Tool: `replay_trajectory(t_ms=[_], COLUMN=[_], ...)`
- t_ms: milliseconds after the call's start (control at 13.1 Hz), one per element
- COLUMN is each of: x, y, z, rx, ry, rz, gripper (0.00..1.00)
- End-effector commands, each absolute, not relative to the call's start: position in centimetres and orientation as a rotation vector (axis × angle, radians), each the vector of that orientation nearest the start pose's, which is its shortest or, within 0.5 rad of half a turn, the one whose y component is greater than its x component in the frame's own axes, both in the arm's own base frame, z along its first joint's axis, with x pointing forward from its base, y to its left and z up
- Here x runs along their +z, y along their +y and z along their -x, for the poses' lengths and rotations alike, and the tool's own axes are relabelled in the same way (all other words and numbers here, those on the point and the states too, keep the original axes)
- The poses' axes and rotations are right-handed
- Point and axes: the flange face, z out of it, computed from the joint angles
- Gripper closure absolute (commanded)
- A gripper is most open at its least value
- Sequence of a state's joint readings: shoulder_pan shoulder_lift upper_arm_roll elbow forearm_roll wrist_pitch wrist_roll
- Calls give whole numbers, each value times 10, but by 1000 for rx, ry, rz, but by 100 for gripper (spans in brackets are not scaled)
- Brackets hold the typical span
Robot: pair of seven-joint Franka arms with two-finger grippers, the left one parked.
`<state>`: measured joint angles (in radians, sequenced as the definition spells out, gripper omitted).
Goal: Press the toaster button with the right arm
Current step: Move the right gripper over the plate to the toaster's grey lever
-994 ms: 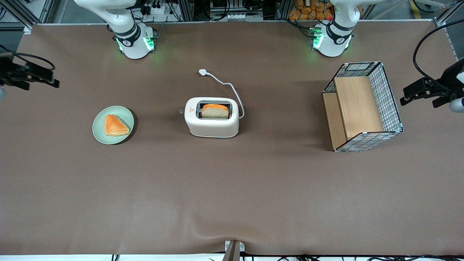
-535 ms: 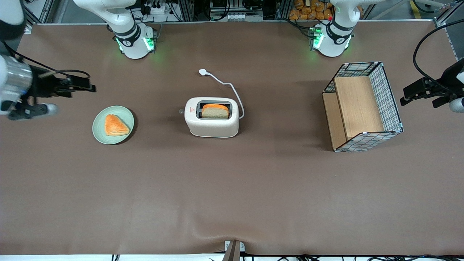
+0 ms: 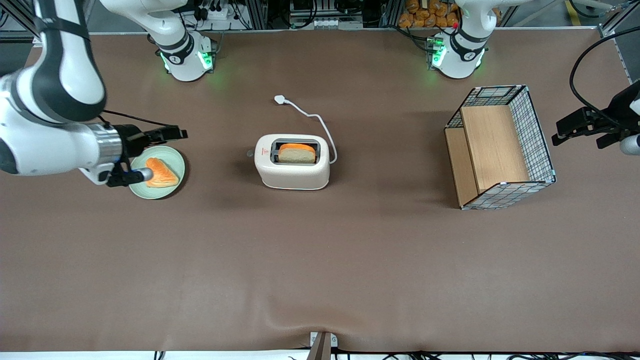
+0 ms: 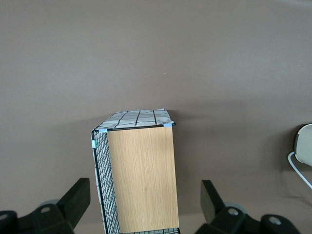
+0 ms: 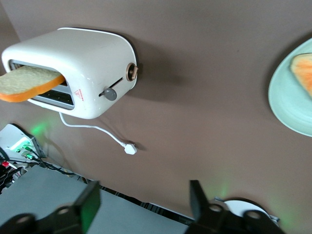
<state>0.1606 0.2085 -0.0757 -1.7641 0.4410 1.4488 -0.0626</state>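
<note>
The cream-white toaster [image 3: 292, 170] stands mid-table with a bread slice [image 3: 296, 152] in its top slot. The toaster button [image 3: 250, 153] sticks out of the short end that faces the working arm's end of the table. My right arm [image 3: 50, 140] reaches in from that end. Its gripper [image 3: 176, 133] is open and empty, above the edge of a green plate [image 3: 172, 159], well apart from the button. In the right wrist view the toaster [image 5: 83, 53] and its grey button [image 5: 110, 94] show ahead of the open gripper [image 5: 145, 187], with a round dial [image 5: 131, 72] beside the button.
The green plate holds an orange pastry [image 3: 162, 173] and also shows in the right wrist view [image 5: 287, 102]. The toaster's white cord [image 3: 312, 117] runs to a plug [image 3: 280, 100] farther from the camera. A wire-and-wood basket [image 3: 500, 147] stands toward the parked arm's end.
My right arm has swung in from the table's end toward the toaster. The gripper now hangs over the plate's edge. The toaster and plate have not moved.
</note>
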Motion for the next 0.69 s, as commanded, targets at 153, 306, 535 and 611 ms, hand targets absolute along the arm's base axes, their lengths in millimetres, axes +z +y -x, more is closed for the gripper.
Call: replay_trajectory(t_ms=[153,306,535,611], x=[385,370,358,354], y=[137,164,181,188], z=[-530,-519,-517,-517], rx=[697,704,667,662], ry=[-50,-78,-76,-81], rz=[2551,2548,2558,2556], gripper=[65,100,100,100])
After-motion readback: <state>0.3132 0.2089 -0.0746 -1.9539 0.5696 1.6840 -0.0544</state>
